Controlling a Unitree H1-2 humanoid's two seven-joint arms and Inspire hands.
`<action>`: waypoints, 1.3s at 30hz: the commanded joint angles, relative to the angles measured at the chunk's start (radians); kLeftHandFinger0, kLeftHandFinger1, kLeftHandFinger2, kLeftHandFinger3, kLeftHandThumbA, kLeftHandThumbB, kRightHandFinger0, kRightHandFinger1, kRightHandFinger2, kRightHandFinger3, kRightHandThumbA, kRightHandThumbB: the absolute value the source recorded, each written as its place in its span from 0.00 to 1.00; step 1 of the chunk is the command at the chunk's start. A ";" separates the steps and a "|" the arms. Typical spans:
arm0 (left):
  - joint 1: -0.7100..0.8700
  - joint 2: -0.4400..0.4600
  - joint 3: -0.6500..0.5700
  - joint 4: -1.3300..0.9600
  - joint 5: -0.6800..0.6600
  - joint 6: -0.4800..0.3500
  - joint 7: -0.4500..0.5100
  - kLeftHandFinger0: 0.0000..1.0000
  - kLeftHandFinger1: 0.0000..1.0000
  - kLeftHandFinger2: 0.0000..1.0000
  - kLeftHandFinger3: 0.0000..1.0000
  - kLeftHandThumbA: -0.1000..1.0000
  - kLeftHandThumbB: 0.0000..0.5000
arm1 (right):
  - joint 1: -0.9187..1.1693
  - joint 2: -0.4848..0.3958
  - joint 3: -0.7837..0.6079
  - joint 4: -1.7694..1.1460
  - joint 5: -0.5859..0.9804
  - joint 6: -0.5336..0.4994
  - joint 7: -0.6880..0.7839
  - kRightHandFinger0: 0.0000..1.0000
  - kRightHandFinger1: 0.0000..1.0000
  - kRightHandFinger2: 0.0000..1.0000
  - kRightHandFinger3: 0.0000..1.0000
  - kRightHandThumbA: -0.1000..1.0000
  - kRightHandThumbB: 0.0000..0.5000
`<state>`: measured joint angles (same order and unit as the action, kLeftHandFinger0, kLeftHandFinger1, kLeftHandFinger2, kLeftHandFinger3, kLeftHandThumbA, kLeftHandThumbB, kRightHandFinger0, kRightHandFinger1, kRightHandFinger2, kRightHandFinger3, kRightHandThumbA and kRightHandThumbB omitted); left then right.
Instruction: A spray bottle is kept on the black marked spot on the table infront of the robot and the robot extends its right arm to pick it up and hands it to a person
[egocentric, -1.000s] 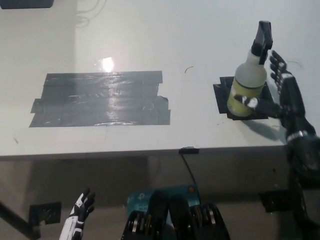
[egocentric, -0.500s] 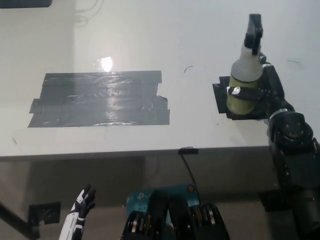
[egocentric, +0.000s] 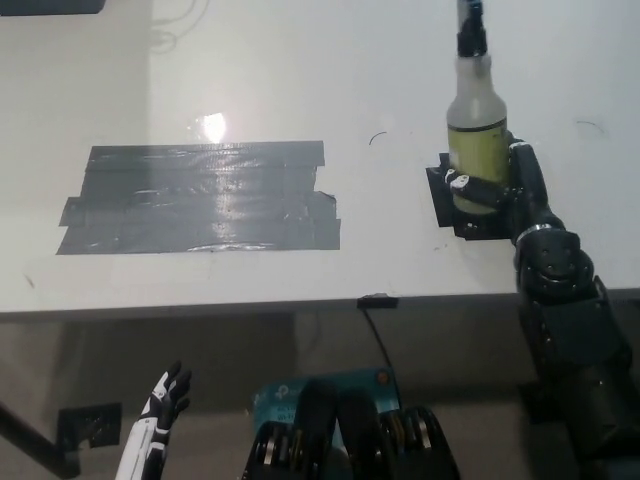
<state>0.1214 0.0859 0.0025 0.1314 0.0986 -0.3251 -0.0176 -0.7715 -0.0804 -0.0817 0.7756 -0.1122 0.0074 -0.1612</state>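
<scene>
Nearest, below the front edge of the tabletop (egocentric: 300, 60) and toward its left end, the white left hand (egocentric: 160, 405) is seen hanging at rest, its fingers spread apart and nothing held. A dark clip (egocentric: 377, 300) is fixed at the middle of the front edge, with a cable hanging from it.

Toward the front right corner, the black right hand (egocentric: 497, 186) is wrapped around the lower body of the spray bottle (egocentric: 474, 125), its fingers clamped on it. The bottle is held upright over the small black marked spot (egocentric: 447, 205) near the right edge; whether its base is touching the spot cannot be told. A yellowish label wraps the lower part, and the weight is judged to sit low. The plastic body is likely light, smooth and a little slippery, with some give when squeezed. A hold around the wide body, as shown, is judged steadier than one at the narrow neck or the dark trigger head (egocentric: 471, 28) at the top.

A large patch of dark tape (egocentric: 200, 198) lies left of centre, well apart from the bottle. Nothing on the tabletop is seen standing in the way, and no person is in view.
</scene>
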 joint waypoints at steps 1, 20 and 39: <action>-0.006 0.012 0.000 -0.024 -0.001 -0.015 -0.001 1.00 1.00 1.00 1.00 1.00 0.72 | -0.050 0.004 -0.008 -0.077 -0.033 -0.121 -0.120 0.10 0.52 0.82 0.85 0.00 0.32; -0.028 0.013 -0.004 -0.015 0.003 -0.022 -0.002 1.00 1.00 1.00 1.00 1.00 0.70 | 0.022 0.119 0.042 -0.594 0.203 0.335 0.147 0.01 0.51 0.93 0.93 0.00 0.25; -0.036 0.019 -0.013 -0.021 0.009 -0.010 -0.008 1.00 1.00 1.00 1.00 1.00 0.76 | 0.074 0.247 0.017 -0.329 0.237 0.331 0.164 0.00 0.45 0.87 0.92 0.00 0.29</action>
<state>0.0870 0.0927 -0.0011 0.1317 0.1004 -0.3237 -0.0189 -0.6611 0.1479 -0.0536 0.4581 0.0880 0.3778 -0.0111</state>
